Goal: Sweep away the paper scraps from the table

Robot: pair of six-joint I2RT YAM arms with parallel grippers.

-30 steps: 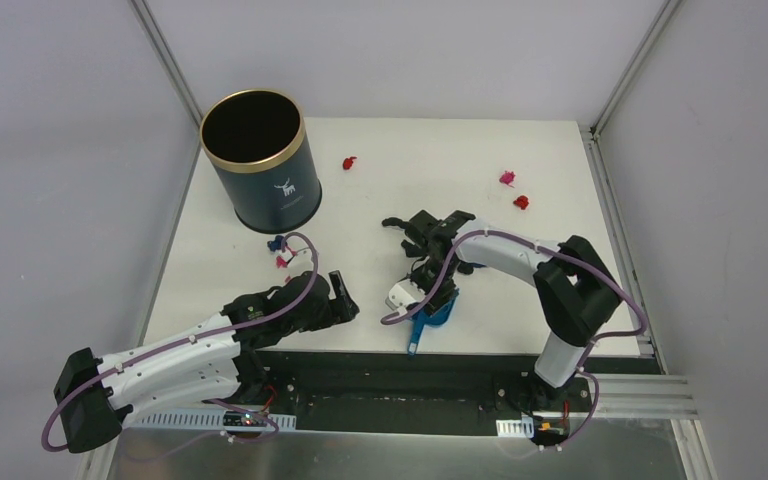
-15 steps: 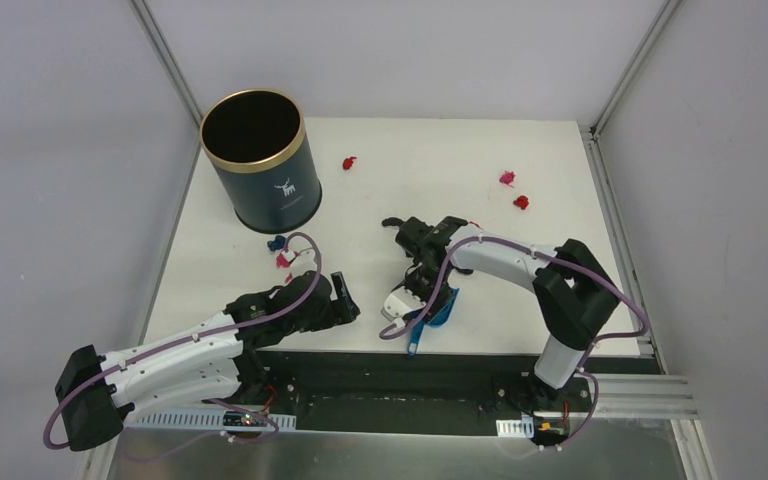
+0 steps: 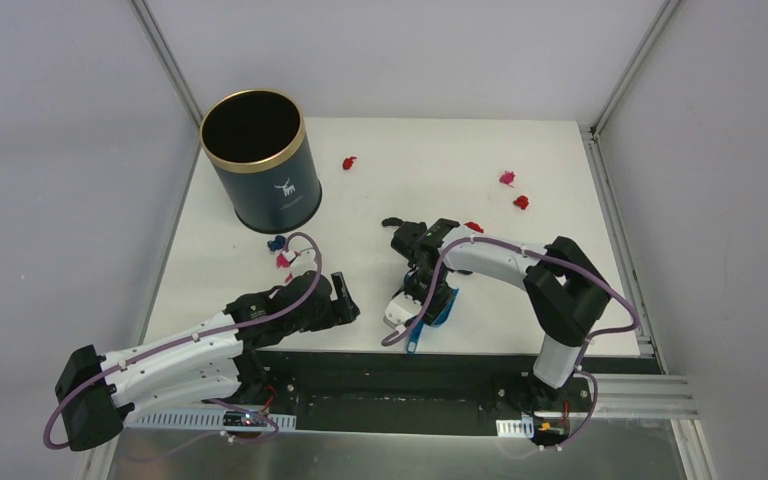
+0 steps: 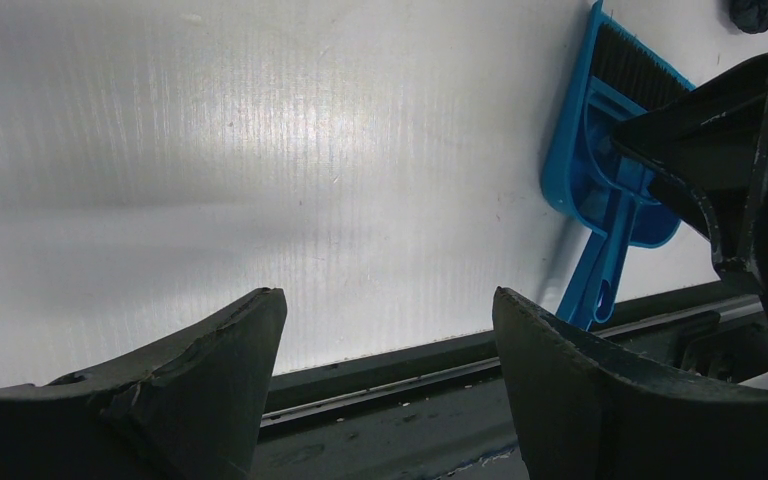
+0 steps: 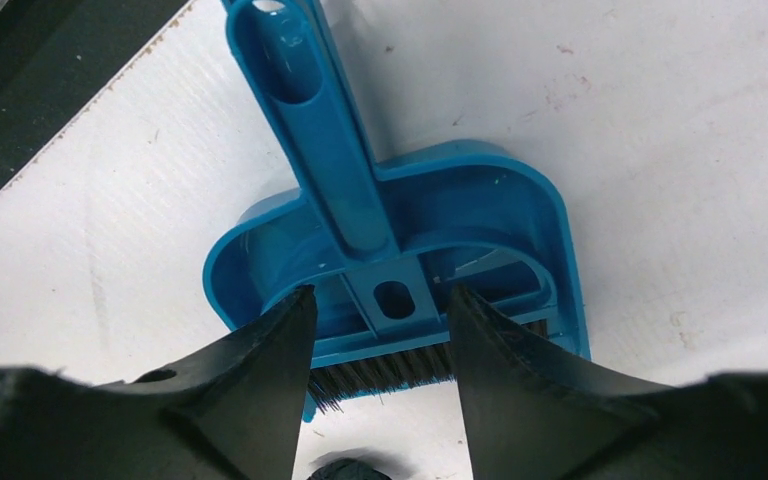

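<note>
The blue dustpan (image 5: 460,190) lies near the table's front edge with the black-bristled blue brush (image 5: 310,130) nested in it; both show in the top view (image 3: 438,308). My right gripper (image 5: 380,300) is open, its fingers on either side of the brush handle's root, low over it (image 3: 425,298). A dark scrap (image 5: 360,468) lies just behind the bristles. Other paper scraps lie on the white table (image 3: 400,180): red (image 3: 349,161), magenta (image 3: 506,178), red (image 3: 521,201), red (image 3: 474,227), blue (image 3: 276,242), pink (image 3: 283,261). My left gripper (image 3: 345,298) is open and empty (image 4: 385,300), left of the dustpan (image 4: 610,170).
The dark navy gold-rimmed bin (image 3: 260,160) stands upright at the back left. The black rail (image 4: 410,360) runs along the front edge, right under my left gripper. Metal frame posts flank the table at the back.
My right gripper has turned a little over the brush and dustpan, uncovering a red scrap behind its arm. The left arm has barely moved.
</note>
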